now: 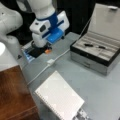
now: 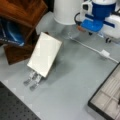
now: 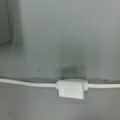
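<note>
Grey bench carries a white cable beneath the end effector (fully open), nothing visibly held.

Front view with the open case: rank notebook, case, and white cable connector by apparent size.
1. Open case, with its raised lid.
2. Spiral notebook, though it lies nearer the camera, so the gap is unsure.
3. White cable connector, by far the smallest.

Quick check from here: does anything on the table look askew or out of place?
The white cable with its inline block trails loose across the grey table, passing near the open case. The notebook lies at a slant, resting on metal clips. Nothing looks spilled or damaged.
</note>
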You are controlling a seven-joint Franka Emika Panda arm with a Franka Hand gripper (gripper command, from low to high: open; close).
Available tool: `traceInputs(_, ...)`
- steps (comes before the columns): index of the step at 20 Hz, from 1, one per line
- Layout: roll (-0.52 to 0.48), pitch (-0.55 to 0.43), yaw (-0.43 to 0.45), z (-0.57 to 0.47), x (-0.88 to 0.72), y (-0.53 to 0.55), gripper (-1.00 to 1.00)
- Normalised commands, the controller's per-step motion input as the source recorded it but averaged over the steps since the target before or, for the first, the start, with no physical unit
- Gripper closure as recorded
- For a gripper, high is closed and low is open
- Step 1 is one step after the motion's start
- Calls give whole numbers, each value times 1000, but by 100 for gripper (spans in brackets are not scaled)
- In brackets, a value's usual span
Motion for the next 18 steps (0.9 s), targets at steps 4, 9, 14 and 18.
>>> traceInputs(4,-169,403,-4,300,494,-123,-100)
traceInputs(9,-182,338,-1,169,472,-89,-100)
traceInputs(14,-160,237,38,172,367,-70,-100)
traceInputs(18,-172,190,135,145,292,-128,-100)
